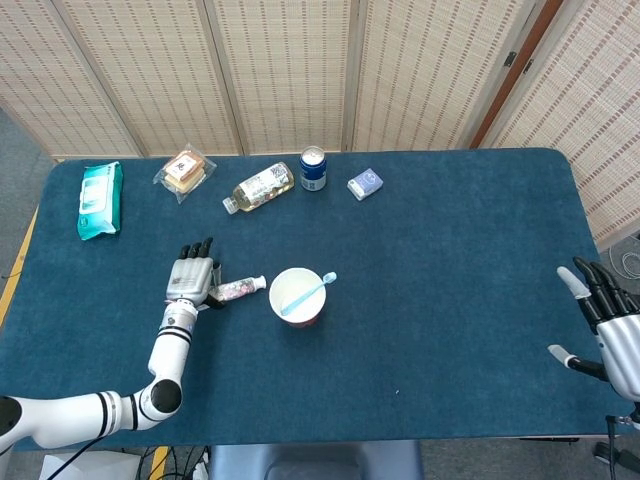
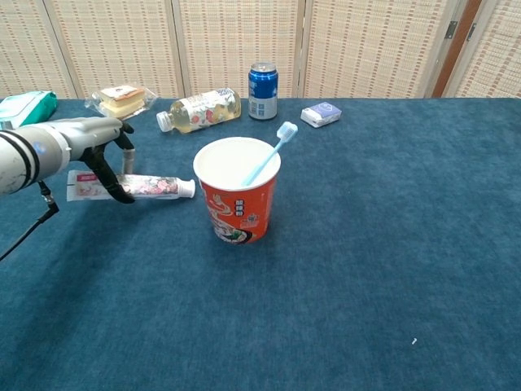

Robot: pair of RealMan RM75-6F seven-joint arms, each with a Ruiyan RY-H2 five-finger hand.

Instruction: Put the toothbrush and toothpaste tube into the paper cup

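My left robot hand (image 2: pixel 85 147) pinches the toothpaste tube (image 2: pixel 130 186) above the bench; toothbrush (image 2: pixel 269 155) is leaning in the paper cup (image 2: pixel 237 195); right robot hand (image 1: pixel 605 320) idles spread

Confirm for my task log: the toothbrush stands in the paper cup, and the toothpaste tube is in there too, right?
Not quite. The toothbrush is in the paper cup, but the chest view shows the toothpaste tube held in the left hand beside it.

Matt blue cloth table (image 2: pixel 391 244), glossy printed paper cup (image 2: pixel 238 213), shiny metal can (image 2: pixel 262 80).
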